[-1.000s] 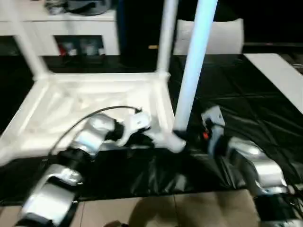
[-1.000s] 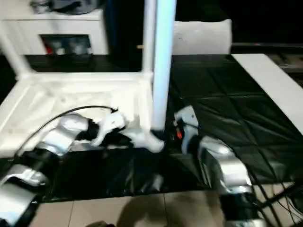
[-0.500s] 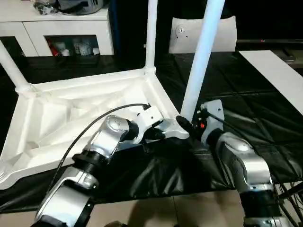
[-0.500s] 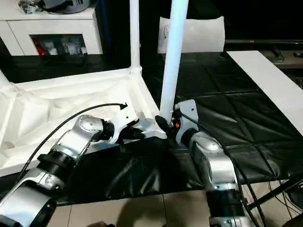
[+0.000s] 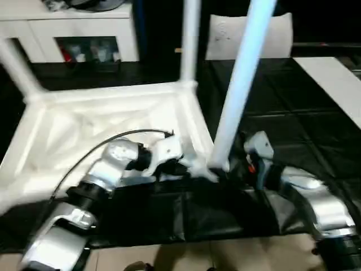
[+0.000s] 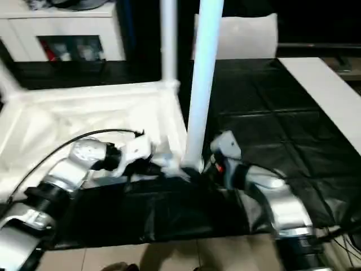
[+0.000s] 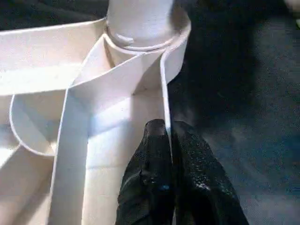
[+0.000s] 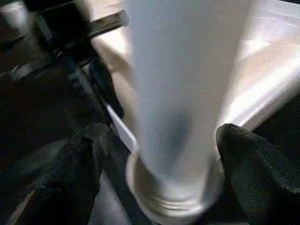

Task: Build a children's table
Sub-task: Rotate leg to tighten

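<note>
Left gripper (image 7: 169, 136), seen from its own wrist, pinches the thin outer wall of the tabletop (image 5: 84, 127) between its two black fingers (image 7: 150, 164), jaws closed on the rim just beside the near corner socket (image 7: 145, 35). Right gripper (image 8: 154, 154) straddles the near leg (image 5: 240, 84) close above that socket: one black finger (image 8: 70, 173) lies on each side of the tube with a gap on both sides, so the jaws stand open and do not clamp the leg. Both silver forearms enter from the lower edge of the head views; motion blur softens their outlines and hides the fingertips there.

White plastic tabletop lies upside down on a black sheet (image 5: 293, 130), ribbed underside up. Near leg stands upright in its socket at the corner between the two grippers, and its upper end is cut off by the frame. A second leg (image 5: 189, 42) rises from the far corner on the same side, also cut off above. A third leg (image 5: 17, 68) leans out of the far left corner, and only its lower part is visible. The nearest left corner runs out of frame.

Behind stand a white cabinet (image 5: 84, 28) with blurred contents and a white chair back (image 5: 248, 39).
</note>
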Available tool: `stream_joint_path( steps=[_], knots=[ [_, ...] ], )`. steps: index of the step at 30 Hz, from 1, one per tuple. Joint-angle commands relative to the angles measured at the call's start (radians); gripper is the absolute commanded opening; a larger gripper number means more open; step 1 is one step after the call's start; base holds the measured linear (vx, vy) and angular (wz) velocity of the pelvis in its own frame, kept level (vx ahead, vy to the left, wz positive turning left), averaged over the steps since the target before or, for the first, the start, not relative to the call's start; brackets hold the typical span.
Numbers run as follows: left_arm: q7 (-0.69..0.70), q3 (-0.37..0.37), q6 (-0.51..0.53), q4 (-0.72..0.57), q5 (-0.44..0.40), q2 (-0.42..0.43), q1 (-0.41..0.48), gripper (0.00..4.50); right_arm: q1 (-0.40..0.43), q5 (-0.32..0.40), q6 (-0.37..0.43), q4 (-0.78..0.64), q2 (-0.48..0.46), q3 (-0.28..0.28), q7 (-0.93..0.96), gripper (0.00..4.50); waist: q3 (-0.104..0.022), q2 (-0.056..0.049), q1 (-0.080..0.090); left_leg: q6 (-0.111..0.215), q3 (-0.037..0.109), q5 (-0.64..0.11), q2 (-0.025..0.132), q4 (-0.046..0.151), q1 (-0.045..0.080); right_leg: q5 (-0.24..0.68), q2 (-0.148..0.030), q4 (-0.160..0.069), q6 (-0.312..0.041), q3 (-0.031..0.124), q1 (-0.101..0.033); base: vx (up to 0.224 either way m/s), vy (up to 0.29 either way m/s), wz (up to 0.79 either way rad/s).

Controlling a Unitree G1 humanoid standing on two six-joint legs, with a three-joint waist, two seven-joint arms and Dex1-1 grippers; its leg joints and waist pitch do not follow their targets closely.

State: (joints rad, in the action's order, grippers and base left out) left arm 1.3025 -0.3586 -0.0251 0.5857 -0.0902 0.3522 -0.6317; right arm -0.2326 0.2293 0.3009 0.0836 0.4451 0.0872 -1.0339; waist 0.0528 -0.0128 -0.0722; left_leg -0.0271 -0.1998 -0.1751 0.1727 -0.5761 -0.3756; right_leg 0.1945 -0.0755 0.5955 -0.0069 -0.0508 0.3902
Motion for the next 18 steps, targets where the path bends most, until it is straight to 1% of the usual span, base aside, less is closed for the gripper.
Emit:
stream_joint_path(
  steps=[1,2,4,5,6,7,8,9,10,11,12,13,16,17,18],
  knots=[
    [0.054,-0.044,-0.033,-0.004,-0.001,-0.004,-0.005,0.0,0.0,0.018,-0.015,0.004,0.009,0.014,-0.049,3.89,-0.063,0.001,0.001,0.074,0.024,-0.187,0.068,0.057,0.022,0.087,-0.073,-0.06,-0.268,0.043,-0.042,0.0,0.0,0.0],
    [0.103,-0.065,-0.057,0.002,-0.008,0.013,-0.009,0.0,-0.01,0.024,-0.021,0.014,0.036,0.033,-0.113,3.89,-0.062,0.001,-0.004,0.064,0.026,-0.21,0.069,0.058,0.024,0.13,-0.075,-0.063,-0.262,0.042,-0.041,0.0,0.0,0.0],
    [0.12,-0.074,-0.067,0.005,-0.011,0.02,-0.01,0.0,-0.013,0.024,-0.031,0.018,0.045,0.042,-0.135,3.89,-0.06,0.001,-0.008,0.048,0.026,-0.228,0.071,0.062,0.025,0.169,-0.076,-0.066,-0.253,0.043,-0.04,0.0,0.0,0.0],
    [0.137,-0.083,-0.083,0.012,-0.015,0.026,-0.013,0.0,-0.019,0.023,-0.051,0.027,0.053,0.049,-0.159,3.89,-0.059,0.005,-0.013,0.034,0.025,-0.253,0.071,0.063,0.029,0.209,-0.079,-0.071,-0.244,0.045,-0.036,0.0,0.0,0.0],
    [0.137,-0.083,-0.083,0.012,-0.015,0.026,-0.013,0.0,-0.019,0.023,-0.051,0.027,0.053,0.049,-0.159,3.89,-0.057,0.005,-0.013,0.03,0.026,-0.261,0.07,0.063,0.028,0.225,-0.08,-0.071,-0.241,0.046,-0.036,0.0,0.0,0.0],
    [0.155,-0.091,-0.094,0.016,-0.015,0.031,-0.016,0.0,-0.023,0.038,-0.043,0.03,0.061,0.055,-0.198,3.89,-0.056,0.005,-0.014,0.022,0.026,-0.275,0.07,0.065,0.029,0.254,-0.081,-0.074,-0.232,0.046,-0.036,0.0,0.0,0.0],
    [0.155,-0.091,-0.094,0.016,-0.015,0.031,-0.016,0.0,-0.023,0.038,-0.043,0.03,0.061,0.055,-0.198,3.74,-0.056,0.009,-0.015,0.02,0.028,-0.284,0.07,0.066,0.029,0.282,-0.083,-0.075,-0.225,0.046,-0.038,0.0,0.0,0.0],
    [0.177,-0.101,-0.115,0.023,-0.017,0.038,-0.021,0.0,-0.03,0.06,-0.032,0.035,0.072,0.061,-0.241,3.74,-0.055,0.008,-0.015,0.018,0.029,-0.281,0.07,0.067,0.029,0.288,-0.083,-0.076,-0.221,0.046,-0.037,0.0,0.0,0.0],
    [0.177,-0.101,-0.115,0.023,-0.017,0.038,-0.021,0.0,-0.03,0.06,-0.032,0.035,0.072,0.061,-0.241,3.74,-0.057,0.01,-0.015,0.022,0.029,-0.278,0.069,0.066,0.029,0.292,-0.083,-0.077,-0.218,0.046,-0.038,0.0,0.0,0.0],
    [0.196,-0.106,-0.131,0.032,-0.018,0.042,-0.027,0.0,-0.037,0.078,-0.025,0.042,0.078,0.065,-0.278,3.52,-0.058,0.013,-0.016,0.027,0.027,-0.264,0.069,0.064,0.028,0.279,-0.082,-0.075,-0.221,0.046,-0.039,0.0,0.0,0.0],
    [0.215,-0.112,-0.145,0.038,-0.019,0.046,-0.032,0.0,-0.045,0.093,-0.013,0.047,0.084,0.068,-0.31,3.46,-0.058,0.016,-0.017,0.03,0.027,-0.255,0.07,0.064,0.027,0.271,-0.082,-0.074,-0.221,0.046,-0.038,0.0,0.0,0.0],
    [0.229,-0.115,-0.154,0.042,-0.019,0.049,-0.035,0.0,-0.051,0.103,-0.006,0.052,0.088,0.072,-0.329,3.46,-0.06,0.013,-0.018,0.037,0.027,-0.237,0.07,0.062,0.026,0.247,-0.082,-0.07,-0.227,0.045,-0.04,0.0,0.0,0.0],
    [0.248,-0.124,-0.167,0.043,-0.021,0.055,-0.038,0.0,-0.059,0.112,0.005,0.057,0.094,0.083,-0.359,3.11,-0.062,0.013,-0.021,0.047,0.026,-0.207,0.07,0.06,0.025,0.196,-0.081,-0.064,-0.241,0.044,-0.039,0.0,0.0,0.0],
    [0.251,-0.126,-0.171,0.044,-0.023,0.055,-0.039,0.0,-0.06,0.11,0.003,0.06,0.095,0.087,-0.366,3.11,-0.063,0.014,-0.022,0.049,0.025,-0.203,0.071,0.059,0.027,0.185,-0.081,-0.063,-0.247,0.044,-0.038,0.0,0.0,0.0],
    [0.251,-0.126,-0.171,0.044,-0.023,0.055,-0.039,0.0,-0.06,0.11,0.003,0.06,0.095,0.087,-0.366,2.99,-0.063,0.014,-0.023,0.049,0.025,-0.201,0.07,0.058,0.025,0.182,-0.081,-0.062,-0.248,0.044,-0.039,0.0,0.0,0.0]
  ],
)
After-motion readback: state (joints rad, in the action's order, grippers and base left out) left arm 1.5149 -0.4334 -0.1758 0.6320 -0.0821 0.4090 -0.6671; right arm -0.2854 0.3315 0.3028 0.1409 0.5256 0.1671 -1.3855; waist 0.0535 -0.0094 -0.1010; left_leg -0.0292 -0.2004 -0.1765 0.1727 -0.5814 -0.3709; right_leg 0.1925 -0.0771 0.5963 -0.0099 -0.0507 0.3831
